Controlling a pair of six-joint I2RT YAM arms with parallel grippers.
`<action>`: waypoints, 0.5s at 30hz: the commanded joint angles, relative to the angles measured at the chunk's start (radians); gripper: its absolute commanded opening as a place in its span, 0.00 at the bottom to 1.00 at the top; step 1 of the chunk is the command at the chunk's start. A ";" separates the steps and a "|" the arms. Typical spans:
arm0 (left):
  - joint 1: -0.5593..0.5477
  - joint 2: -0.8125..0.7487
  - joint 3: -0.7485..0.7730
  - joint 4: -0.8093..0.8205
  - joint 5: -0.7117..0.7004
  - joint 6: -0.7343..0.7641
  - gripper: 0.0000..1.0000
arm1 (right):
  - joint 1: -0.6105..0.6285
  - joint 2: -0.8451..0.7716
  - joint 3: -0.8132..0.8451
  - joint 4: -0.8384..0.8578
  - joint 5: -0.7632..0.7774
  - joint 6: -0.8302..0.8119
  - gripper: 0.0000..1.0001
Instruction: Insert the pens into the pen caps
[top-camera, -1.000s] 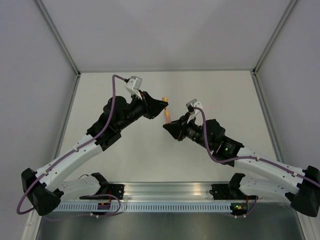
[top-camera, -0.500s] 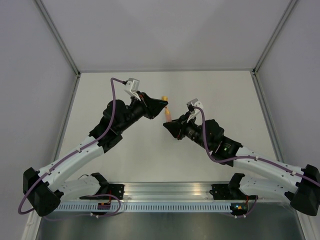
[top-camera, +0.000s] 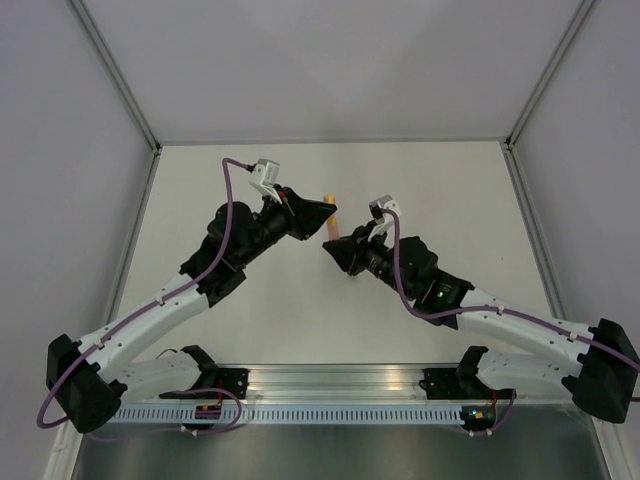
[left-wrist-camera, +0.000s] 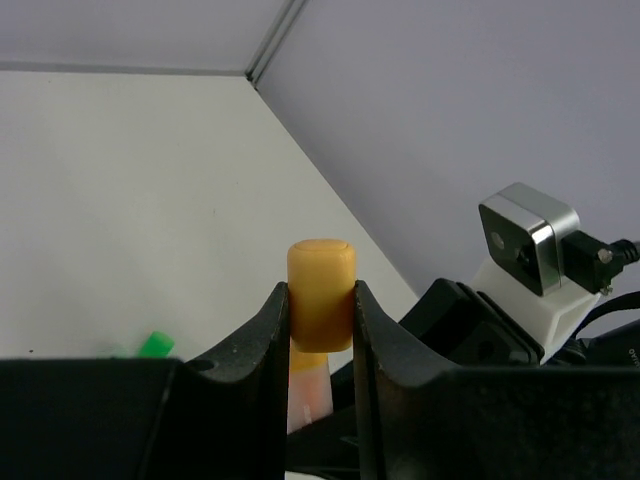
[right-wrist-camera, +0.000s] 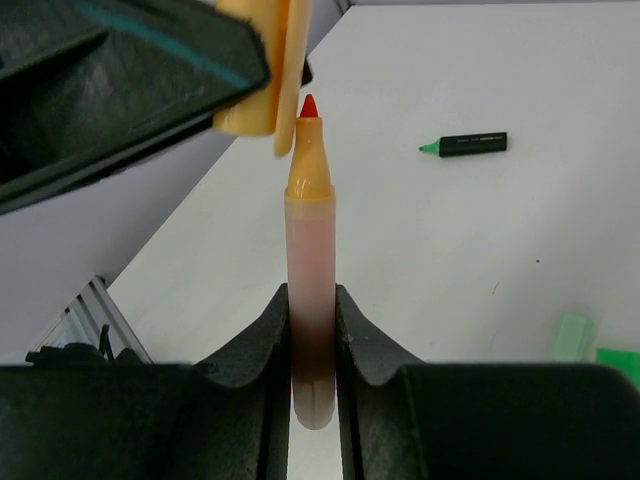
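My left gripper (left-wrist-camera: 321, 290) is shut on the orange pen cap (left-wrist-camera: 321, 295), held in the air over the table's middle (top-camera: 330, 199). My right gripper (right-wrist-camera: 311, 295) is shut on the orange pen (right-wrist-camera: 310, 230), upright with its red tip (right-wrist-camera: 309, 105) bare. The tip sits just beside and below the cap's open end (right-wrist-camera: 262, 75), apart from it. The pen's pale barrel shows under the cap in the left wrist view (left-wrist-camera: 308, 395). In the top view the two grippers (top-camera: 325, 213) (top-camera: 334, 248) meet nose to nose.
A black pen with a green end (right-wrist-camera: 465, 145) lies on the white table. A small green cap (left-wrist-camera: 152, 345) lies on the table. A pale green piece (right-wrist-camera: 572, 335) and a bright green piece (right-wrist-camera: 620, 365) lie at the right wrist view's lower right.
My right gripper has moved a little left with the orange pen. My left gripper has shifted slightly.
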 joint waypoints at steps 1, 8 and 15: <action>-0.014 -0.011 -0.019 -0.020 0.023 -0.010 0.02 | -0.013 -0.005 0.052 0.110 0.108 0.024 0.00; -0.013 -0.020 -0.043 -0.020 0.003 0.011 0.02 | -0.013 -0.030 0.050 0.117 0.128 0.024 0.00; -0.013 -0.026 -0.030 -0.011 0.006 0.010 0.02 | -0.011 -0.016 0.052 0.095 0.116 0.033 0.00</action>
